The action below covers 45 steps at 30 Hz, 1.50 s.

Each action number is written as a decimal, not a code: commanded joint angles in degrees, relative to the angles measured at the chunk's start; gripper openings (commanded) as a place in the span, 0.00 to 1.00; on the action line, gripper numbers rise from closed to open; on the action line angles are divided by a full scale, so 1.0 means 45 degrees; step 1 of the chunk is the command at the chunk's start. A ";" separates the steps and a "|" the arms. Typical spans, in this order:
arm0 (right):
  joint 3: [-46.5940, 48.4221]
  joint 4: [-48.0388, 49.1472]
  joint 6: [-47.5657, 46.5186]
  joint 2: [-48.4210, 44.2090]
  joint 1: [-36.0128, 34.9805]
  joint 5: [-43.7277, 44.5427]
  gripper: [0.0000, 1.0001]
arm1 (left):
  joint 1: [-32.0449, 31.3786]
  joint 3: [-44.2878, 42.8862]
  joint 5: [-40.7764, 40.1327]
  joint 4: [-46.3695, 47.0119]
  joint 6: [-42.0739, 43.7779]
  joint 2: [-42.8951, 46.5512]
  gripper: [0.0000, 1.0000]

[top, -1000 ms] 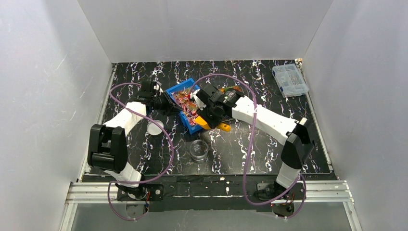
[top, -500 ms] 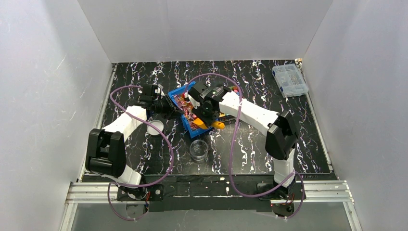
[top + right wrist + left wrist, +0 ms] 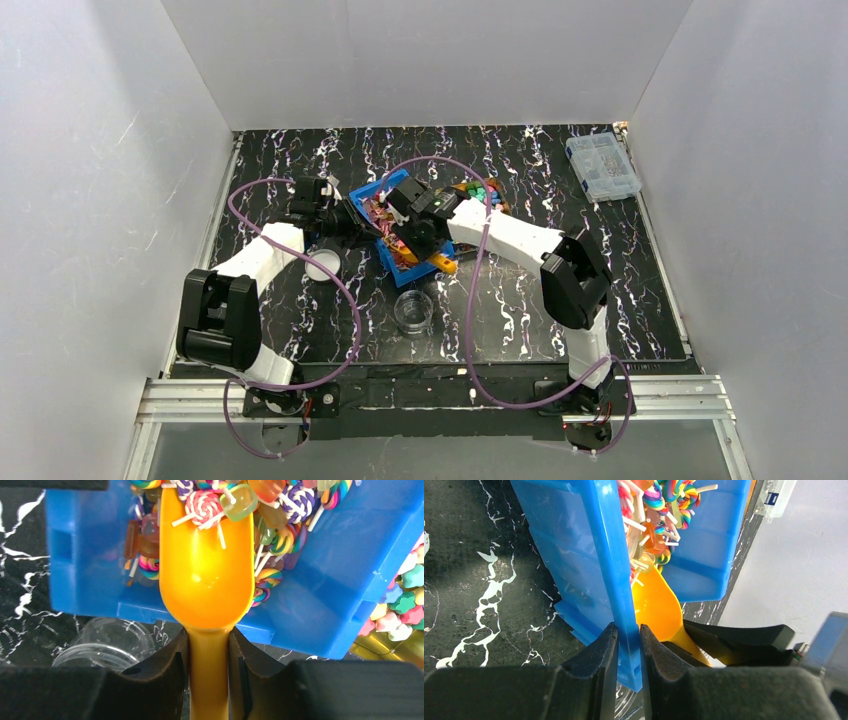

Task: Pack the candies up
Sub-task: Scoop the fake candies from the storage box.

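Right of the blue bin, at the edge of the right wrist view, the candies lie just outside its wall. They are chunky and pastel, and the frame cuts them off. From above, the right wrist covers most of the bin; only the tail of the orange scoop shows past the near corner. Bin holds swirl lollipops and jelly squares, a few on the scoop's lip. Clear cup stands near the bin's near side, half hidden behind a finger in the wrist view. Left arm is bent, and the left gripper has its jaws clamped on the bin's left wall. Right arm is folded at the elbow and reaches across; the right gripper has its jaws pinching the scoop's handle.
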State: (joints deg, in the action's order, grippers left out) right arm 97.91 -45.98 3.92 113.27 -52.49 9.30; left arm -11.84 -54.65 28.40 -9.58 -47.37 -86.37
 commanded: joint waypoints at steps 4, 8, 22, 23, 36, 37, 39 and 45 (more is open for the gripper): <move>-0.2121 0.4486 0.0155 -0.0985 0.0131 0.1109 0.01 | -0.0276 0.0195 0.1547 -0.0274 0.0448 0.0577 0.00; -0.3204 0.5719 -0.0108 -0.1644 0.0160 0.0974 0.01 | -0.0270 0.0094 0.1476 -0.0310 0.0498 0.0488 0.00; -0.6385 0.8813 -0.0733 -0.3795 0.0160 0.1031 0.01 | -0.0275 -0.0398 0.1381 -0.0507 0.0512 0.0218 0.09; -0.6472 0.9004 -0.0725 -0.3772 0.0160 0.1089 0.01 | -0.0267 -0.0412 0.1383 -0.0507 0.0514 0.0227 0.10; -0.6745 0.9986 -0.0847 -0.3670 0.0160 0.1454 0.01 | -0.0280 -0.0937 0.1180 -0.1307 0.0944 0.0299 0.43; -0.6797 1.0000 -0.0852 -0.3768 0.0160 0.1432 0.01 | -0.0280 -0.0999 0.1160 -0.1349 0.0980 0.0337 0.45; -0.7003 1.0020 -0.0848 -0.3975 0.0160 0.1445 0.01 | -0.0279 -0.1143 0.1127 -0.1498 0.1075 0.0425 0.49; -0.7641 0.9974 -0.1233 -0.4768 0.0160 0.1488 0.01 | -0.0278 -0.1682 0.1149 -0.1938 0.1330 0.0775 0.58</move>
State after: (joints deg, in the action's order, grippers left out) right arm 64.79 -4.23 -0.43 96.55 -52.10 14.79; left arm -12.88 -59.16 32.10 -15.59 -43.07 -86.43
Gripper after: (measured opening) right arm 0.369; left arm 0.561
